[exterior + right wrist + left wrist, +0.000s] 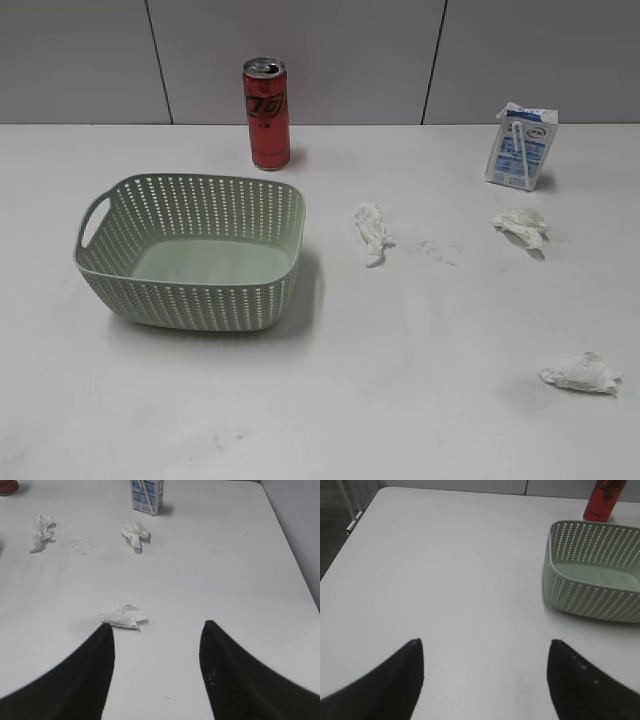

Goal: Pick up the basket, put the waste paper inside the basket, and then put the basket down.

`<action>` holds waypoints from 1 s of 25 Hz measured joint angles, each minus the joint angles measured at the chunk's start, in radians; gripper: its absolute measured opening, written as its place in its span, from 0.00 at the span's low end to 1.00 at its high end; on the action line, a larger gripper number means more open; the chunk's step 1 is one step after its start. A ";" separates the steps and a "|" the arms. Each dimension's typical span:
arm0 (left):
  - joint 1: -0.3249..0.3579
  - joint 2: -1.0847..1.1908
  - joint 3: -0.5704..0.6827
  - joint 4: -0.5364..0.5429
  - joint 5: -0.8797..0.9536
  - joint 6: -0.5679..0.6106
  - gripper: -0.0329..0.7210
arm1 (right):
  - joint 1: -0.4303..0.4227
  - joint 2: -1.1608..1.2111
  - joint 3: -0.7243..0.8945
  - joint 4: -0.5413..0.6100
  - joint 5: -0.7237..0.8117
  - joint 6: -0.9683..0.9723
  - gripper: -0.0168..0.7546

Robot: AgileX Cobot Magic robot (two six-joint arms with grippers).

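The pale sage-green basket [190, 250] stands empty on the white table at the left; it also shows in the left wrist view [592, 570]. Three white wads of waste paper lie on the table: one in the middle [372, 233], one at the right below the carton [522, 227], one at the front right [582, 374]. In the right wrist view they lie at the top left [42, 529], top middle [135, 532] and just past the left fingertip [122, 616]. My left gripper [485, 642] is open and empty, left of the basket. My right gripper [157, 625] is open and empty. Neither gripper shows in the exterior view.
A red drink can [266, 99] stands behind the basket near the wall and shows in the left wrist view [603, 499]. A blue-and-white milk carton [521, 146] stands at the back right, also in the right wrist view [147, 495]. The table's left edge [350, 540] and right edge [290, 545] are near.
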 joint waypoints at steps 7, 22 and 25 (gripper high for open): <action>0.000 0.000 0.000 0.000 0.000 0.000 0.82 | 0.000 0.000 0.000 0.000 0.000 0.000 0.56; 0.000 0.514 -0.139 -0.124 -0.200 0.029 0.82 | 0.000 0.000 0.000 0.000 0.000 0.002 0.56; -0.019 0.721 -0.221 -0.142 -0.237 0.061 0.82 | 0.000 0.000 0.000 0.000 0.000 0.001 0.56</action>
